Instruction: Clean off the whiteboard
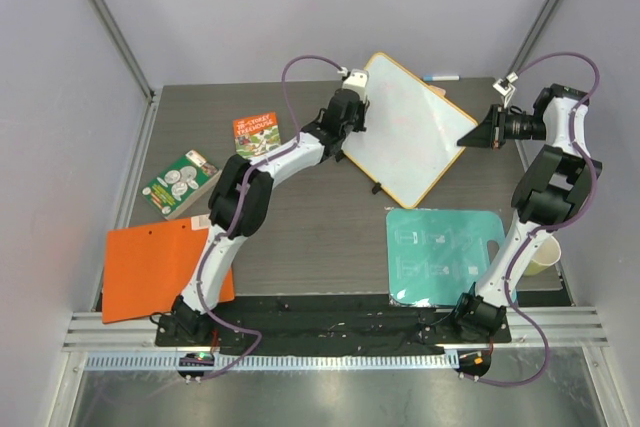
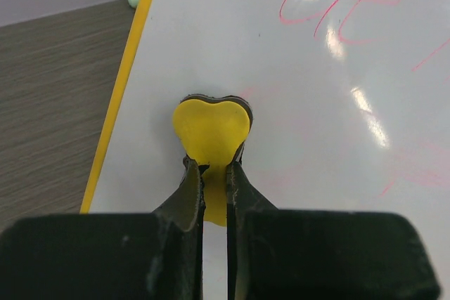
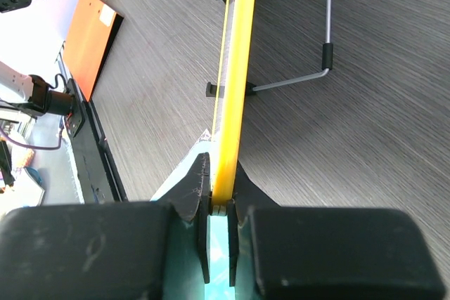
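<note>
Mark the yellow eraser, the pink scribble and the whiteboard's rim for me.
yellow eraser (image 2: pixel 211 130): left wrist view, middle of its heart-shaped face.
pink scribble (image 2: pixel 337 1): left wrist view, middle of the loops.
whiteboard rim (image 3: pixel 238 68): right wrist view, yellow edge, upper half of the picture.

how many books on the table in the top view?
2. A green book lies at the left, beyond the orange folder; an orange-covered book lies right of it, by the left arm. The arms may hide others.

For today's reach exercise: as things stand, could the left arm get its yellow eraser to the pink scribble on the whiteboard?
Probably yes. The left pincer holds the yellow eraser on the whiteboard, with only bare board before the pink scribble.
</note>
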You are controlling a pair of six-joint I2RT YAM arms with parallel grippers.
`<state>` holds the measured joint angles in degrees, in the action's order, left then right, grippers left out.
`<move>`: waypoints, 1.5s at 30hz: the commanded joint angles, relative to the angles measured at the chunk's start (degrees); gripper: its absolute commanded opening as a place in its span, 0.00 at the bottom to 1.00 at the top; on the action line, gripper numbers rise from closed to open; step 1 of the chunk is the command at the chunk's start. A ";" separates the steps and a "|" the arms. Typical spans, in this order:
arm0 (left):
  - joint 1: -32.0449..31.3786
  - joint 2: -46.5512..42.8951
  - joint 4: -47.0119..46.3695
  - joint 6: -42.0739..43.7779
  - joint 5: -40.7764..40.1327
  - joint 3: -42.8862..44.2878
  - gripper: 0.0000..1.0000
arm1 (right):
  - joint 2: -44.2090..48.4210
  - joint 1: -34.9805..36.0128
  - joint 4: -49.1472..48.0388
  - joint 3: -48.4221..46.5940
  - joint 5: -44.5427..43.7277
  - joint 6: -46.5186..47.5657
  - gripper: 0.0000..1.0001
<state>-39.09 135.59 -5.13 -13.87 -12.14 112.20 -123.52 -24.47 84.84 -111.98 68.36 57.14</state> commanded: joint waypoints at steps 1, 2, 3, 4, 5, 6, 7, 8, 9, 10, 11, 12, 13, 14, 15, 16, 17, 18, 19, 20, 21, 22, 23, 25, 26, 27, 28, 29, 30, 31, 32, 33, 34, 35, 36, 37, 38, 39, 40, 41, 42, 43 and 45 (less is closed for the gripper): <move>-1.51 0.99 8.54 -4.50 7.91 -5.42 0.00 | 0.04 1.62 -0.20 -1.92 -10.09 14.22 0.01; -1.95 0.73 8.55 -4.41 7.92 -5.50 0.00 | 0.04 1.70 -0.11 -2.10 -10.00 14.14 0.01; -2.56 0.73 8.64 -4.06 7.92 -4.98 0.00 | -0.05 1.71 -0.11 -2.01 -9.74 14.13 0.01; -3.96 0.64 9.08 -3.28 7.75 -4.37 0.00 | -0.05 1.62 -0.11 -2.10 -9.73 14.13 0.01; -4.67 0.55 8.99 -3.01 7.40 -3.75 0.00 | -0.05 1.70 -0.11 -2.01 -9.73 14.13 0.01; -5.55 0.29 9.08 -2.57 7.48 -2.44 0.00 | -0.05 1.71 -0.02 -2.01 -9.73 14.13 0.01; -7.12 0.29 8.99 -1.87 7.40 -1.64 0.00 | -0.14 1.62 -0.02 -2.01 -9.73 14.13 0.01; -8.10 0.29 8.82 -1.34 7.40 -0.94 0.00 | -0.05 1.70 -0.11 -2.01 -9.82 14.13 0.01; -8.98 0.72 8.99 -0.81 7.48 1.24 0.00 | -0.14 1.62 -0.11 -2.10 -9.82 14.13 0.01; -9.77 0.99 9.25 -0.37 7.57 2.31 0.00 | -0.05 1.62 -0.11 -2.01 -9.74 14.13 0.01; -11.43 1.34 9.78 0.15 8.01 3.54 0.00 | -0.05 1.62 -0.11 -2.01 -9.73 14.13 0.01; -12.14 1.87 10.13 0.24 7.84 4.59 0.00 | -0.05 1.62 -0.11 -2.10 -9.56 14.05 0.01; -12.85 3.00 10.22 0.16 7.83 6.69 0.00 | -0.14 1.62 -0.02 -2.19 -9.56 14.05 0.01; -14.16 3.71 11.09 0.51 7.92 7.93 0.00 | -0.05 1.62 -0.11 -2.45 -9.56 13.96 0.01; -14.78 4.59 11.54 0.60 7.75 9.16 0.00 | -0.14 1.62 -0.11 -2.62 -9.47 13.78 0.01; -15.31 6.08 12.06 0.77 7.57 11.70 0.00 | -0.31 1.62 0.06 -2.89 -9.47 13.78 0.01; -15.92 6.96 12.85 0.77 6.53 12.77 0.00 | -0.31 1.62 0.06 -3.24 -9.47 13.70 0.01; -16.10 7.58 13.29 0.77 5.73 13.82 0.00 | -0.23 1.62 0.06 -3.33 -9.47 13.61 0.01; -16.10 8.72 13.73 0.77 4.77 15.40 0.00 | -0.14 1.70 0.15 -3.42 -9.56 13.61 0.01; -16.02 9.25 14.78 0.86 1.37 16.20 0.00 | -0.14 1.62 0.24 -3.42 -9.56 13.61 0.01; -15.93 9.69 15.58 1.12 -0.50 17.08 0.00 | -0.22 1.62 0.24 -3.42 -9.56 13.69 0.01; -15.58 10.39 16.11 1.12 -2.17 18.22 0.00 | -0.05 1.62 0.33 -3.24 -9.56 13.78 0.01; -15.23 10.48 16.55 1.04 -4.10 18.23 0.00 | -0.05 1.70 0.42 -3.15 -9.47 13.78 0.01; -13.21 10.22 16.99 -0.36 -7.97 17.88 0.00 | -0.14 1.70 0.59 -3.07 -9.56 14.13 0.01; -12.42 9.87 17.25 -0.89 -8.94 17.70 0.00 | -0.05 1.71 0.85 -3.06 -9.56 14.31 0.01; -10.67 9.52 17.34 -1.77 -10.87 17.18 0.00 | -0.14 1.62 1.03 -3.15 -9.56 14.40 0.01; -9.79 8.73 17.60 -2.04 -11.93 16.82 0.00 | -0.14 1.70 1.12 -3.15 -9.56 14.66 0.01; -8.91 8.38 17.43 -2.39 -12.64 15.43 0.00 | 0.04 1.62 1.38 -3.07 -9.65 14.75 0.01; -7.16 8.03 17.52 -2.30 -13.86 14.81 0.00 | 0.04 1.62 1.38 -3.15 -9.73 14.84 0.01; -6.27 7.68 17.52 -2.48 -14.57 14.19 0.00 | 0.04 1.62 1.47 -3.07 -9.82 14.92 0.01; -5.39 6.98 17.34 -2.57 -15.01 12.97 0.00 | 0.13 1.62 1.56 -3.06 -9.82 15.10 0.01; -4.51 6.71 17.52 -3.26 -15.10 12.43 0.00 | 0.21 1.62 1.56 -3.06 -10.00 15.10 0.01; -2.59 6.44 17.61 -3.71 -14.58 11.73 0.00 | 0.21 1.62 1.65 -2.98 -10.09 15.10 0.01; -1.70 5.75 17.61 -4.32 -14.14 11.03 0.00 | 0.21 1.62 1.56 -2.89 -10.09 15.19 0.01; -0.73 5.48 17.69 -6.15 -13.62 9.71 0.00 | 0.30 1.70 1.56 -2.89 -10.17 15.19 0.01; 0.67 5.21 17.52 -6.69 -11.78 9.18 0.00 | 0.30 1.62 1.56 -2.80 -10.26 15.28 0.01; 1.12 4.78 17.34 -7.13 -10.98 8.48 0.00 | 0.21 1.62 1.56 -2.80 -10.26 15.28 0.01; 1.38 4.60 17.17 -7.14 -10.10 7.60 0.00 | 0.21 1.62 1.56 -2.80 -10.35 15.36 0.01; 1.04 4.25 16.21 -6.79 -8.18 7.07 0.00 | 0.21 1.62 1.56 -2.89 -10.44 15.36 0.01; 0.60 3.72 14.98 -6.44 -6.60 6.02 0.00 | 0.13 1.62 1.56 -2.89 -10.44 15.45 0.01; -0.01 2.50 14.01 -5.83 -5.71 4.10 0.00 | 0.13 1.62 1.65 -3.06 -10.44 15.45 0.01; -0.98 1.79 12.96 -4.34 -5.61 2.68 0.00 | 0.04 1.62 1.56 -2.98 -10.35 15.37 0.01; -4.58 -0.40 9.01 -2.66 -5.61 -0.13 0.00 | 0.04 1.62 1.65 -3.06 -10.26 15.37 0.01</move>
<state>-35.86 138.67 6.00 -19.11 -21.58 117.51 -124.18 -24.32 85.82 -112.97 68.66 58.81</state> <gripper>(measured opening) 0.058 0.116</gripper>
